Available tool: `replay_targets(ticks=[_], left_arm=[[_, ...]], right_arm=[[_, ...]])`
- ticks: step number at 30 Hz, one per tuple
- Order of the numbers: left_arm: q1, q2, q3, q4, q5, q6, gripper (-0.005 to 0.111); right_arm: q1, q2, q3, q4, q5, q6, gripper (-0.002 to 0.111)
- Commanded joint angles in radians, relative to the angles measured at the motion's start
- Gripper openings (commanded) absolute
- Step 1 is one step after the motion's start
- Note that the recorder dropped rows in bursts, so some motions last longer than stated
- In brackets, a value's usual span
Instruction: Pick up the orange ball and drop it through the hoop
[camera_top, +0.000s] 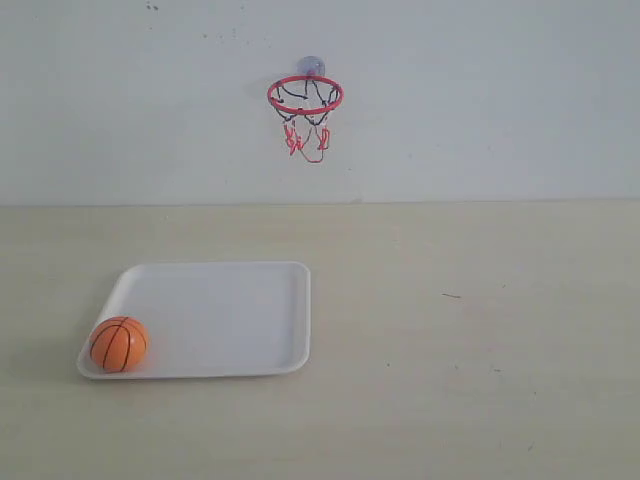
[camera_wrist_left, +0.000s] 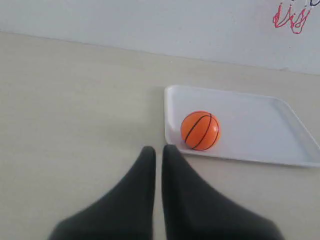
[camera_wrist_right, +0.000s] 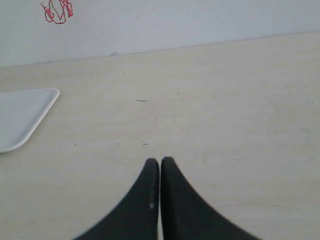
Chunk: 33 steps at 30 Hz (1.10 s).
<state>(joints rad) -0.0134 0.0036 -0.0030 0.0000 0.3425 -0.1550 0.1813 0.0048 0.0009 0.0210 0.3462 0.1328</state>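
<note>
The orange ball (camera_top: 119, 344) with black seams rests in the near left corner of a white tray (camera_top: 240, 300). In the left wrist view the orange ball (camera_wrist_left: 200, 130) lies just beyond my left gripper (camera_wrist_left: 159, 149), whose black fingers are shut with nothing between them. The hoop (camera_top: 305, 95), a red ring with black-and-red net, hangs on the back wall by a clear suction cup; only the bottom of its net (camera_wrist_left: 291, 17) shows in the left wrist view. My right gripper (camera_wrist_right: 160, 161) is shut and empty over bare tabletop. Neither gripper appears in the exterior view.
The white tray (camera_wrist_left: 250, 125) lies on a pale wooden table; its corner (camera_wrist_right: 30, 110) shows in the right wrist view, as does the red net (camera_wrist_right: 57, 11). A plain white wall stands behind the table.
</note>
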Motion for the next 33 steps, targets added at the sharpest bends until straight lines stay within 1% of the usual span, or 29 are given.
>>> replay_targets(ticks=[1, 5, 8, 11, 17, 19, 23, 26, 28, 30, 33], left_arm=[[-0.007, -0.004, -0.001, -0.033, -0.051, -0.034, 0.004], [-0.007, -0.004, -0.1, -0.147, -0.139, -0.046, 0.004], [-0.007, -0.004, -0.184, -0.153, -0.147, -0.046, 0.004], [-0.007, -0.004, -0.227, -0.15, -0.174, -0.046, 0.004], [-0.007, -0.004, -0.239, -0.15, -0.211, -0.046, 0.004], [-0.007, -0.004, -0.239, -0.136, -0.253, -0.046, 0.004], [-0.007, -0.004, -0.239, -0.136, -0.397, -0.046, 0.004], [-0.007, -0.004, -0.239, -0.152, -0.545, -0.049, 0.004], [-0.007, -0.004, -0.239, -0.183, -0.636, -0.107, 0.004], [-0.007, -0.002, -0.239, -0.194, -0.674, -0.165, 0.004], [-0.007, 0.012, -0.239, -0.194, -0.657, -0.208, 0.004]], right_arm=[[-0.001, -0.005, -0.001, -0.004, -0.012, -0.005, 0.0], [-0.001, -0.005, -0.001, -0.004, -0.012, -0.005, 0.0], [-0.001, -0.005, -0.001, -0.004, -0.012, -0.005, 0.0], [-0.001, -0.005, -0.001, -0.004, -0.012, -0.005, 0.0], [-0.001, -0.005, -0.001, -0.004, -0.012, -0.005, 0.0], [-0.001, -0.005, -0.001, -0.004, -0.012, -0.005, 0.0], [-0.001, -0.005, -0.001, -0.004, -0.012, -0.005, 0.0], [-0.001, -0.005, -0.001, -0.004, -0.012, -0.005, 0.0], [-0.001, -0.005, -0.001, -0.004, -0.012, -0.005, 0.0], [-0.001, -0.005, -0.001, -0.004, -0.012, -0.005, 0.0], [-0.001, -0.005, -0.001, -0.004, -0.012, -0.005, 0.0]])
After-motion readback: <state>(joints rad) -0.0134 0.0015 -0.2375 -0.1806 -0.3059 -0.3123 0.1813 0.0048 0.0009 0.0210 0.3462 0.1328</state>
